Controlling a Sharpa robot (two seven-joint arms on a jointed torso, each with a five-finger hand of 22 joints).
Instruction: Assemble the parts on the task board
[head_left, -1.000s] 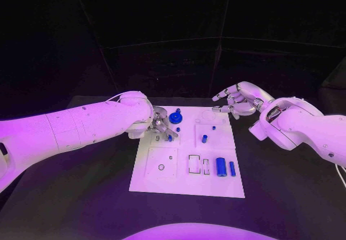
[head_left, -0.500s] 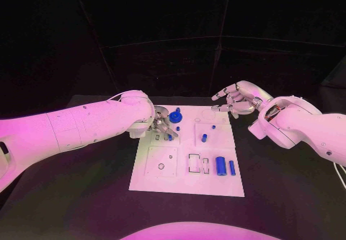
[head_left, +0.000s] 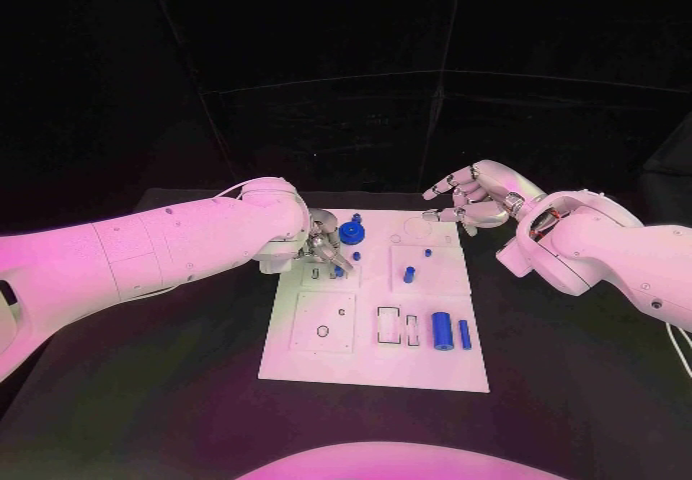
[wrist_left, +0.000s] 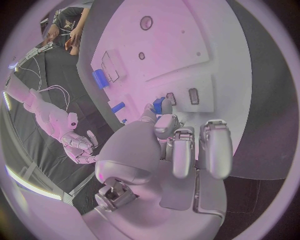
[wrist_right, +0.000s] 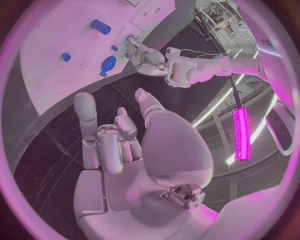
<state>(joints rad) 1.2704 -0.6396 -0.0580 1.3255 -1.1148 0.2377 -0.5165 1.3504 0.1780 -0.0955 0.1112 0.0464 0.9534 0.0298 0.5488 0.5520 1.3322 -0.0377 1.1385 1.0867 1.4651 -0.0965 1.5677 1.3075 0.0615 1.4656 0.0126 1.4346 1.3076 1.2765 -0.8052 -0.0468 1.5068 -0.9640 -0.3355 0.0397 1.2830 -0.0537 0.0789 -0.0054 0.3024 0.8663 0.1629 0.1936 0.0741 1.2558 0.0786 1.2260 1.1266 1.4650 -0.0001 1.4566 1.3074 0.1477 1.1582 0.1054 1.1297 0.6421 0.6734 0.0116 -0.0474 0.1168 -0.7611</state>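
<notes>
While two blue cylinders (head_left: 451, 334) are lying on the board (head_left: 375, 370), the left hand (head_left: 323, 250) is hiding whatever it touches; the right hand (head_left: 472, 198) is hovering spread, holding nothing.

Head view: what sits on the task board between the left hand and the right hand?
Between the left hand and the right hand, the head view shows a round blue part on the task board, then small blue pegs and a standing blue cylinder.

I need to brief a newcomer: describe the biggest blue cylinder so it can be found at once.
Start at the white task board in the middle of the black table. Go to its near right part, where two blue cylinders lie side by side. The biggest blue cylinder is the left one, thicker than its slim neighbour.
</notes>
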